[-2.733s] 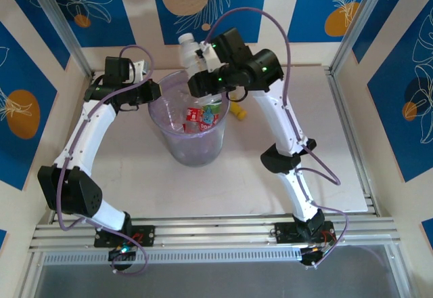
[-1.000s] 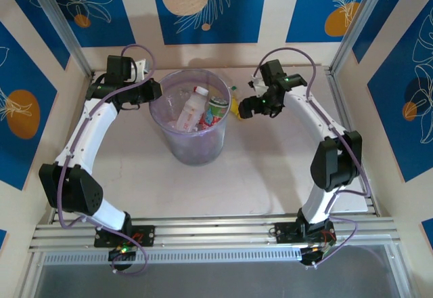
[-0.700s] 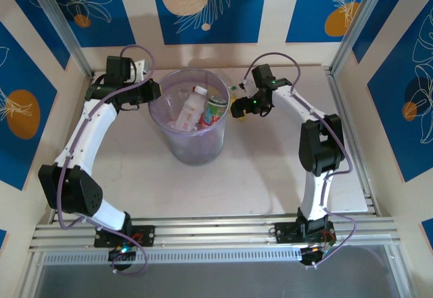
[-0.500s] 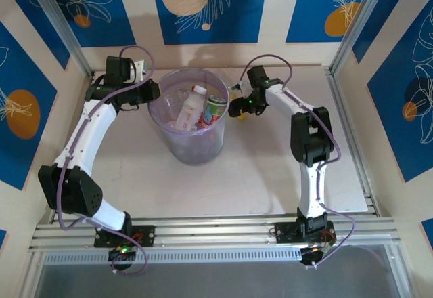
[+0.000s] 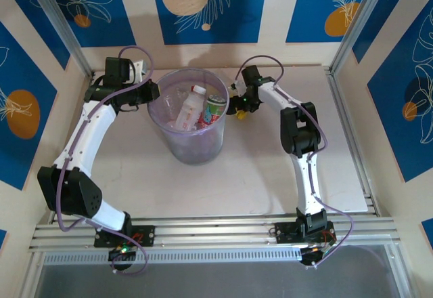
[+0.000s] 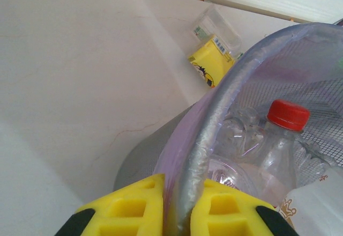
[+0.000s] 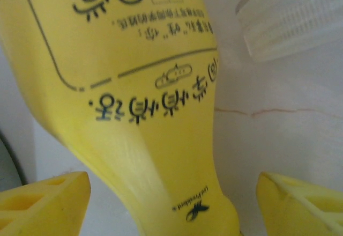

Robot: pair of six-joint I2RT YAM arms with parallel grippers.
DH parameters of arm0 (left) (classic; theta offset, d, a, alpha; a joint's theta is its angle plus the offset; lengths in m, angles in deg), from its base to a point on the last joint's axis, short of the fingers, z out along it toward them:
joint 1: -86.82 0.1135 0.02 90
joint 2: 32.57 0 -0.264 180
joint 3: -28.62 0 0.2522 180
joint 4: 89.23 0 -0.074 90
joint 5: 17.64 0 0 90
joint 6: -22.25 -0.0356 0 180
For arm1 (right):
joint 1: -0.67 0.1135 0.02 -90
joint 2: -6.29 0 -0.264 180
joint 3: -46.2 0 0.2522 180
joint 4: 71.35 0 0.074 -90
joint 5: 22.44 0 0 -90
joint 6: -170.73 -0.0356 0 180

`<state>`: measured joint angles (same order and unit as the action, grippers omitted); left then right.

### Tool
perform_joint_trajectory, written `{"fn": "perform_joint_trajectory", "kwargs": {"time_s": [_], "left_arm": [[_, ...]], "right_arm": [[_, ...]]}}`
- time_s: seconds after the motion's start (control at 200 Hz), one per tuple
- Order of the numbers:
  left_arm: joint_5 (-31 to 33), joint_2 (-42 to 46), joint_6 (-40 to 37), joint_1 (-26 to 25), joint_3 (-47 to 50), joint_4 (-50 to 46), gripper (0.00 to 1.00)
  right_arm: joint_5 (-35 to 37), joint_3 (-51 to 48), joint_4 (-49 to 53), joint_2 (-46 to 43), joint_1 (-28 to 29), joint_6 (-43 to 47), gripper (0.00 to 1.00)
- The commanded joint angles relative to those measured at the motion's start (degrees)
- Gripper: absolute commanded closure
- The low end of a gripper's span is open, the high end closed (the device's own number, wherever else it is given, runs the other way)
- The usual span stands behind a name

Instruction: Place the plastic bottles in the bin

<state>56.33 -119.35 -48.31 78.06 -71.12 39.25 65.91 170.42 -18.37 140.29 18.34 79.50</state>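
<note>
Top external view: the bin (image 5: 196, 152) is seen standing on the table (image 5: 270, 176), with both arms reaching toward it. The left gripper (image 5: 150, 93) is set at the bin's left rim, and the right gripper (image 5: 238, 108) is lowered just beside the bin's right wall. The yellow bottle (image 5: 240, 114) is shown lying on the table at that same right side, outside the bin. Inside the bin, a white bottle (image 5: 186, 116) with a white cap is seen leaning among other bottles, one of them green-labelled (image 5: 217, 106).

Left wrist view: the left gripper (image 6: 179, 214) is closed on the bin (image 6: 214, 118), with the rim pinched between the two yellow fingers (image 6: 126, 206). Within the bin, a clear bottle (image 6: 278, 139) with a red cap is visible, and part of the white bottle (image 6: 316, 209) is seen beside it. Beyond the bin's far wall, the yellow bottle (image 6: 210, 67) is seen on the table (image 6: 80, 86), touching a clear crushed container (image 6: 217, 27).

Right wrist view: the right gripper (image 7: 171, 209) is spread wide, with one finger on each side of the yellow bottle (image 7: 144, 86). A gap is seen between each finger (image 7: 43, 198) and the bottle. The ribbed clear container (image 7: 295, 21) lies just beside the bottle.
</note>
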Motion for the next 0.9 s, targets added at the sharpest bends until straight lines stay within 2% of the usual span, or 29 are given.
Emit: {"fn": "perform_joint_trajectory", "kwargs": {"time_s": [0.0,0.25,0.39,0.895], "left_arm": [[0.39,-1.16,-0.35,0.15,1.51,-5.31,1.00],[0.56,-1.64,-0.63,0.16,1.16,-5.46,1.00],[0.48,-2.25,-0.33,0.20,0.72,-5.50,1.00],[-0.23,-2.34,0.19,0.22,0.98,-4.26,1.00]], "right_arm": [[-2.55,3.02,3.70,2.63,0.63,-1.04,0.21],[-2.15,2.95,4.79,2.83,0.60,-1.84,0.34],[-1.50,1.12,4.66,0.80,0.29,-1.67,0.44],[-0.47,-8.70,6.37,-17.16,-0.29,-0.70,0.56]]}}
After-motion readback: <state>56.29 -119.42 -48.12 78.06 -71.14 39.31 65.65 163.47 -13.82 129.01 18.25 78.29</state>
